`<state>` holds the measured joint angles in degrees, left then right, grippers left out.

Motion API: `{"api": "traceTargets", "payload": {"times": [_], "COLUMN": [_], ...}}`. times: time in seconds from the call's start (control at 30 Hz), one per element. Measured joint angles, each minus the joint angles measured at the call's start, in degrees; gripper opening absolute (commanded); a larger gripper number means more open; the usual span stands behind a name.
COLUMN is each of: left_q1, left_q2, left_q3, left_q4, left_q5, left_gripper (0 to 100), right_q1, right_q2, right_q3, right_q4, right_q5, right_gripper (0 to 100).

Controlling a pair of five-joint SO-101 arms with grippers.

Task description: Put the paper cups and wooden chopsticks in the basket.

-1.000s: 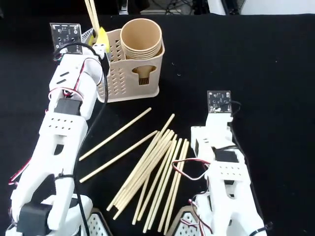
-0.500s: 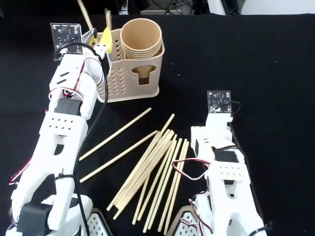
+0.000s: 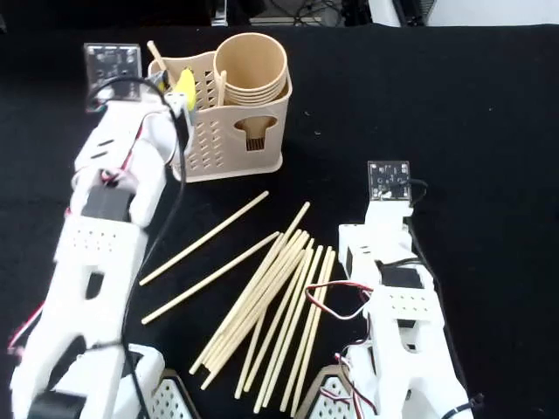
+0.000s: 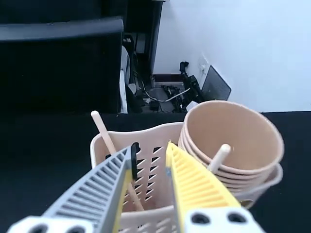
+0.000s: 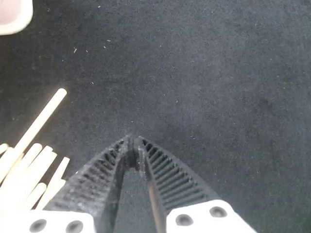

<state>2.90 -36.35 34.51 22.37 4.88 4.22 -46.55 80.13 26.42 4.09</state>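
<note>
Worktop [image 3: 489, 113]: black cloth cover, matt, fine nap; pale lint specks on it in the right wrist view.
Basket [image 3: 236, 144], upper left of the high view: beige moulded plastic, smooth, faint sheen, walls perforated.
Paper cups [image 3: 251, 63]: tan paper, matt, rolled rims, smooth inside.
Chopsticks [image 3: 271, 305], lower centre of the high view: pale raw-looking wood, matt, smooth.
Left pincer [image 4: 149, 148]: one finger grey plastic, the other yellow plastic, both ribbed and matt.
Right pincer [image 5: 132, 143]: dark ribbed plastic fingers, matt, on white plastic mounts.
Arm shells [image 3: 397, 323]: white plastic, smooth, matt.
</note>
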Motion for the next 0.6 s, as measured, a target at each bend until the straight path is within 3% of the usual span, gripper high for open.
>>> {"api": "traceTargets", "payload": {"times": [0.17, 0.27, 0.4, 0.6], "left_q1": [0.97, 3.6, 7.12, 8.35], "left_q2": [-13.71, -16.7, -13.27, -0.26], "left_q3": [0.0, 1.76, 6.86, 11.34], "left_q4": [14.07, 25.05, 36.48, 42.64], "left_q5": [-0.7, -5.8, -14.24, -28.66], "left_gripper": [13, 13, 14, 22], "right_q1": [0.0, 0.0, 0.0, 0.0], "right_q2": [0.0, 0.0, 0.0, 0.0], "right_q3": [0.0, 0.09, 0.35, 0.35], "right_q4": [0.0, -0.44, -1.41, -1.41], "right_q5": [0.0, 0.0, 0.0, 0.0], "right_gripper": [1.2, 1.2, 1.2, 1.2]}}
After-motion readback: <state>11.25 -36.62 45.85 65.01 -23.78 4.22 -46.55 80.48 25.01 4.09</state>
